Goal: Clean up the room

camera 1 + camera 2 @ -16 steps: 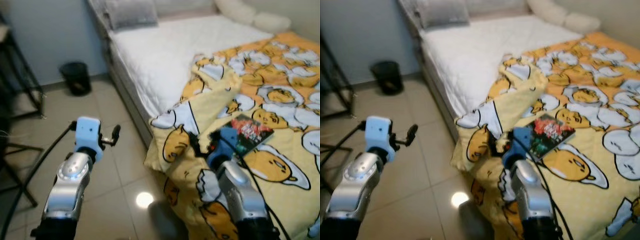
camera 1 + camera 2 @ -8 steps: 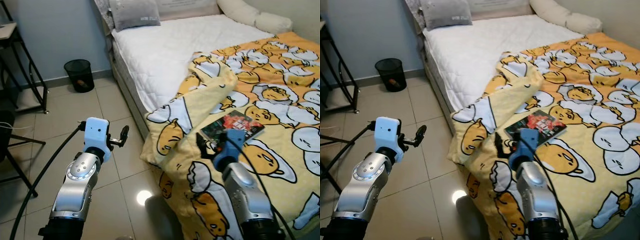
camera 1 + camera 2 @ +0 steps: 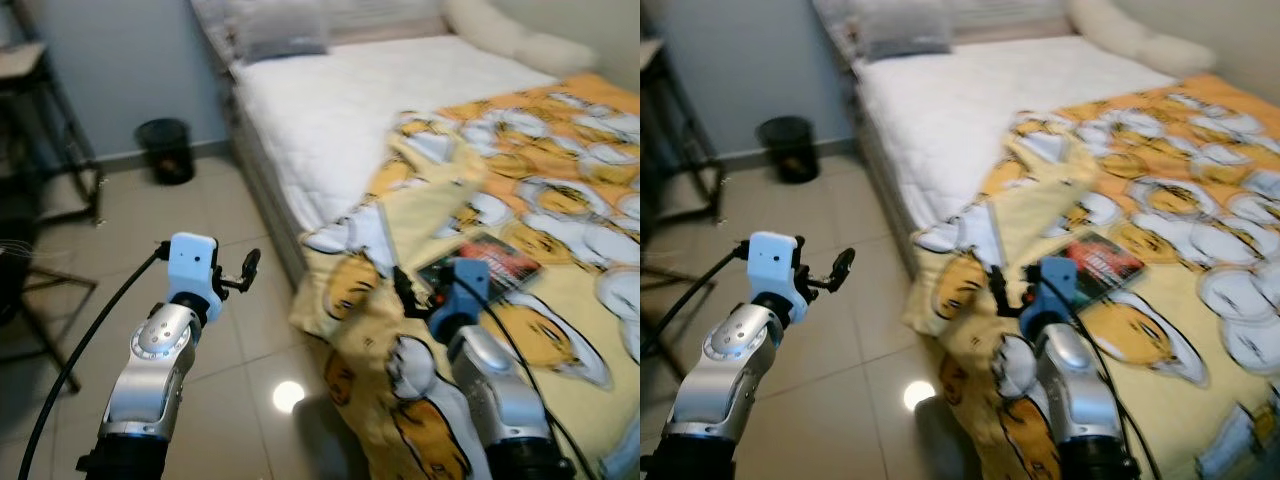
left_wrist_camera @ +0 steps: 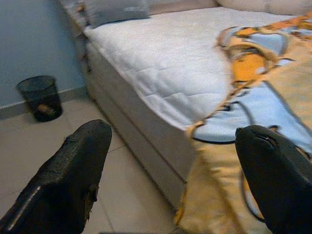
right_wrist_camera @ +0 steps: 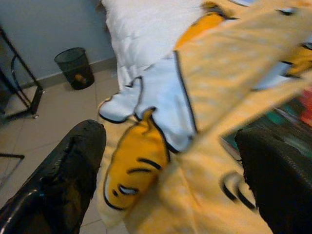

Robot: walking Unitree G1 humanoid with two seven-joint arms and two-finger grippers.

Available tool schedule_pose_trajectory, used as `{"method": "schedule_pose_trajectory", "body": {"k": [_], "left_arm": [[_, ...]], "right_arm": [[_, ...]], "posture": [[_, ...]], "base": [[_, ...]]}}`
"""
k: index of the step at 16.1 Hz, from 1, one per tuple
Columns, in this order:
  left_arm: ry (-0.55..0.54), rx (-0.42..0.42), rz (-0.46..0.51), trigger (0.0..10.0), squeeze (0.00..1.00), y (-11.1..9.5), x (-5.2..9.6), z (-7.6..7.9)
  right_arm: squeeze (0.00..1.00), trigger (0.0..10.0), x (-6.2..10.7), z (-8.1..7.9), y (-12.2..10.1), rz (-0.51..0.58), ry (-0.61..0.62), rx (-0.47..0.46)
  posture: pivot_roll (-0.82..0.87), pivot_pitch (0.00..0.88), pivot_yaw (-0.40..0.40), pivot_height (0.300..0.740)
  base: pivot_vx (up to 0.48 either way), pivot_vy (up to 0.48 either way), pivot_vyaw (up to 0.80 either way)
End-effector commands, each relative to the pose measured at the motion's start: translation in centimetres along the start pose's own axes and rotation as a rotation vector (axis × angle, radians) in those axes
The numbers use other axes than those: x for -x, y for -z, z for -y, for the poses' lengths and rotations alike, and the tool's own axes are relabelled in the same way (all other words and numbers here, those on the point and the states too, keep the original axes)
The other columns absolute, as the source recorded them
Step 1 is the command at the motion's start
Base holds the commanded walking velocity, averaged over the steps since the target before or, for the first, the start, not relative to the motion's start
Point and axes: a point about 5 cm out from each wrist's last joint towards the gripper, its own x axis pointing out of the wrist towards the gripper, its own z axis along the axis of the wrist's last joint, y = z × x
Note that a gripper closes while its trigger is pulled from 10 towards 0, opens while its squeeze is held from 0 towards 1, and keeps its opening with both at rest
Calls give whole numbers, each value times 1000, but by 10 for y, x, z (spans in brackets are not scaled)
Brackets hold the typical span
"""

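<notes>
So, right gripper [image 3: 1008, 290] wide open, holding nothing, over the rumpled yellow blanket [image 3: 1040, 215] sliding off the bed [image 3: 940, 100] | book [image 3: 1098, 262] lies just beside | left gripper [image 3: 245, 270] open too, empty, above floor

Yellow cartoon-print blanket [image 3: 520, 190] lies rumpled on the bed [image 3: 340, 110], one corner folded back, edge hanging toward the floor. A dark-covered book [image 3: 492, 262] rests flat on it.

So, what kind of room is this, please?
Most likely a bedroom: a bed with a white quilted mattress, a yellow cartoon-print blanket, a grey pillow, and a small black wastebasket on the tiled floor.
</notes>
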Motion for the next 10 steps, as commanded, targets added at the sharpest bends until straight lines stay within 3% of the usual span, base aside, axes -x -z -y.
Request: {"method": "schedule_pose_trajectory", "body": {"k": [1, 5, 10], "left_arm": [[7, -3, 12, 10000, 788, -4, -1, -1], [7, -16, 8, 10000, 780, -4, -1, 0], [121, -88, 3, 10000, 706, -7, 2, 11]], "right_arm": [[1000, 10000, -1, -3, 0, -4, -6, 5], [1000, 10000, -2, 1, 0, -10, 29, 9], [1000, 10000, 0, 26, -3, 12, 219, -45]], "posture": [[56, 0, 10, 740], [57, 0, 7, 740], [62, 0, 4, 740]], "base": [[428, 0, 0], [429, 0, 0], [0, 0, 0]]}}
